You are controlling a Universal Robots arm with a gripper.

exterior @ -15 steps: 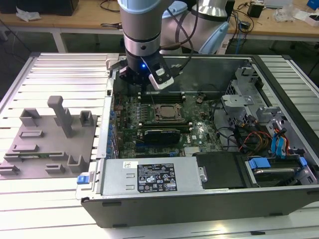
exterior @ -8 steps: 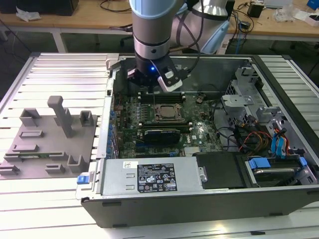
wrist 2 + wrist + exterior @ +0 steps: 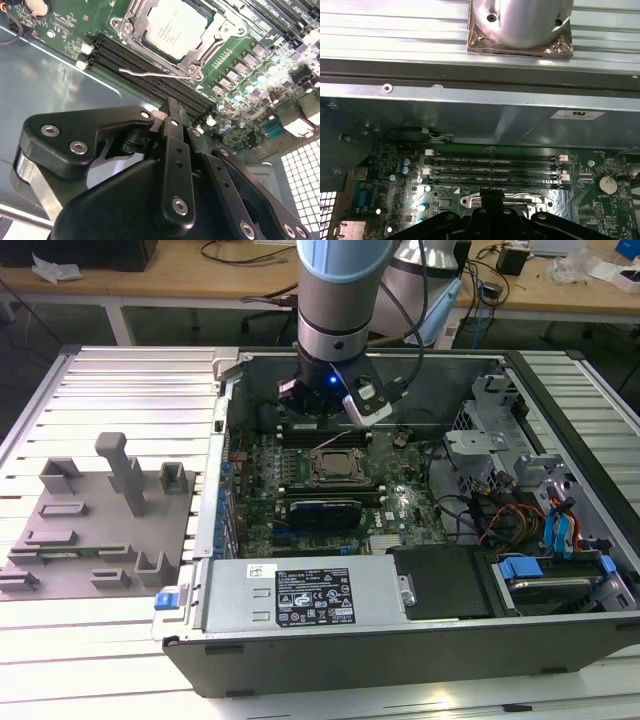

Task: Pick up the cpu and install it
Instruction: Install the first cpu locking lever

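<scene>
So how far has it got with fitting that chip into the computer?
The cpu already sits in its socket frame on the motherboard. The gripper hovers above beside it, holding nothing. The socket's thin lever looks unlatched, so the chip seems placed but not clamped.

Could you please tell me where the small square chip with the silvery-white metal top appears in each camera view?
Exterior view: the small square silvery-white cpu sits in the socket at the motherboard's centre, below the gripper.
Second wrist view: it lies framed by the socket, beyond the black gripper linkage.
First wrist view: I cannot make it out.
Shared landmark: the black memory slots.
</scene>
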